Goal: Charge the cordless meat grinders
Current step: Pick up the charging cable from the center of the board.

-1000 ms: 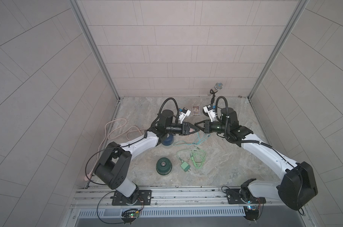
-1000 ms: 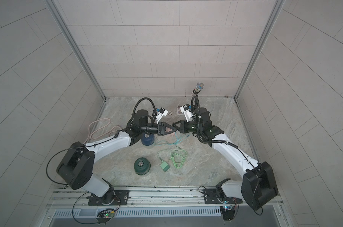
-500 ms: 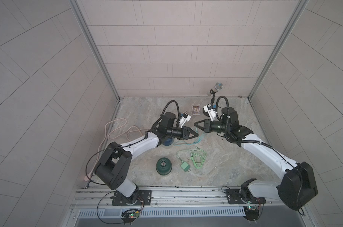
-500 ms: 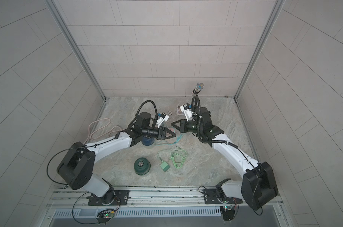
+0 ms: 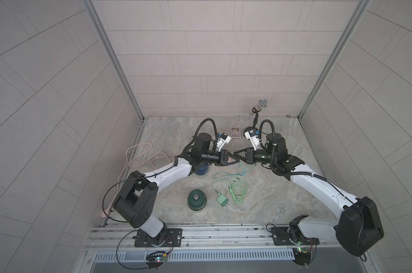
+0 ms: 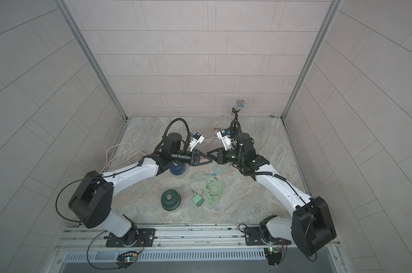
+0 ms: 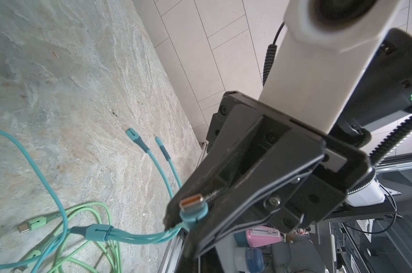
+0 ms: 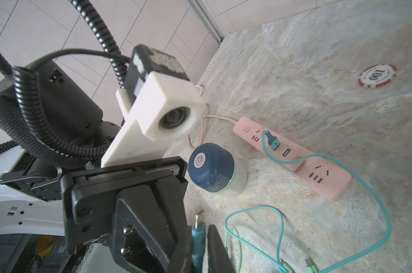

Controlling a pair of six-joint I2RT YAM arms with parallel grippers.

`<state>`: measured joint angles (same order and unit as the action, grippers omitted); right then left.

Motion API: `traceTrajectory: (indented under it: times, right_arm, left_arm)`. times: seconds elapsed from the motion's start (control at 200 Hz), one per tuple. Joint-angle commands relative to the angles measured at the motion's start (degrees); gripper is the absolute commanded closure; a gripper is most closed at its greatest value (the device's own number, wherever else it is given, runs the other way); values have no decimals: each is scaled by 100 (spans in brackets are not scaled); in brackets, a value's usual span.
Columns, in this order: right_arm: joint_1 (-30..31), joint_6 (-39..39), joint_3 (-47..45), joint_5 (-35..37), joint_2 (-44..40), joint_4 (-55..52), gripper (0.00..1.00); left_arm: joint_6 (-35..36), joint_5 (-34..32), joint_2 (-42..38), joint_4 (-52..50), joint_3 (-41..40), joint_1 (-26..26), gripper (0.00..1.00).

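The dark blue grinder stands partly under my left arm. The dark green grinder stands alone nearer the front. Above the floor between them and the back wall, my left gripper and right gripper meet tip to tip. A teal cable's plug sits between both pairs of fingers. The left is shut on it. The right fingers flank it, with a thin gap beside one. The teal cable hangs to the floor.
A pink power strip lies behind the blue grinder, with the teal cable's other end plugged into it. A green adapter and coiled green cable lie mid-floor. A microphone stand, card box and poker chip sit near the back.
My left gripper shifted slightly beside the right one and shut on the teal plug. The right gripper moved slightly toward the front and its jaws eased slightly apart.
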<state>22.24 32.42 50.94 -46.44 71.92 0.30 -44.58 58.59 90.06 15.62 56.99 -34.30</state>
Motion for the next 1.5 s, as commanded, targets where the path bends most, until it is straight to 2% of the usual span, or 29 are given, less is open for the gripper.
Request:
traceTrajectory:
  times: [0.0, 0.155, 0.295, 0.43, 0.615, 0.726, 0.891, 1.131, 1.496]
  right_arm:
    - [-84, -122, -83, -171, -168, 225, 82]
    - [-302, 161, -197, -428, -220, 495, 78]
    - [-498, 295, -268, -680, -351, 591, 67]
    - [-674, 293, -346, -898, -492, 458, 61]
    - [-660, 247, -392, -948, -478, 376, 58]
    - [-435, 38, -292, -815, -369, 181, 56]
    - [-166, 16, -287, -599, -155, 198, 56]
    - [-144, 72, -242, -352, -99, 156, 64]
    - [-107, 228, -110, -510, 172, 331, 73]
  left_arm:
    - [69, 55, 4, 196, 173, -19, 100]
    - [220, -78, -61, 40, 137, -6, 100]
    - [416, -196, -108, -149, 176, -6, 100]
    - [602, -311, -164, -369, 197, -10, 100]
    - [808, -401, -260, -645, 207, -15, 100]
    - [823, -402, -278, -687, 224, -8, 100]
    - [819, -414, -350, -691, 226, -17, 100]
    - [801, -405, -500, -709, 129, -15, 100]
    - [801, -362, -564, -688, 102, -28, 100]
